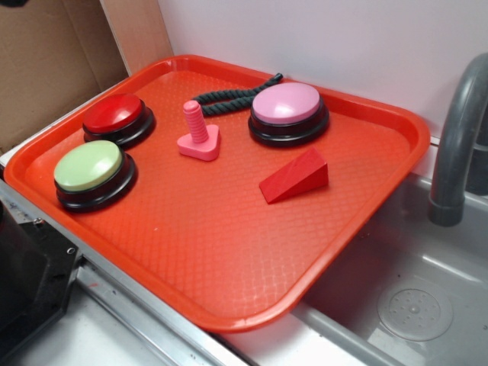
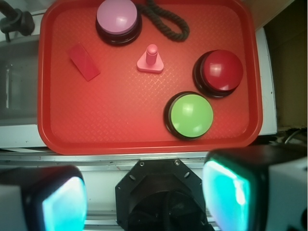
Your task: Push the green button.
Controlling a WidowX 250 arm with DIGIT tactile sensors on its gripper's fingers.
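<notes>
The green button (image 1: 88, 165) (image 2: 191, 114), a pale-green dome on a black round base, sits on the orange-red tray (image 1: 229, 259) (image 2: 120, 130) near its left corner in the exterior view. In the wrist view my gripper (image 2: 144, 195) hangs high above the robot's base, well short of the tray's near rim, with the green button ahead and slightly right. Its fingers (image 2: 228, 192) stand wide apart with nothing between them. The gripper does not show in the exterior view.
Also on the tray: a red-topped button (image 1: 114, 114) (image 2: 221, 70) beside the green one, a pink-topped button (image 1: 287, 104) (image 2: 117, 19), a pink peg on a base (image 1: 199, 133) (image 2: 151, 59), a red wedge (image 1: 294, 176) (image 2: 83, 62), a dark rope (image 1: 229, 94) (image 2: 166, 19). A sink with grey faucet (image 1: 457, 137) lies right.
</notes>
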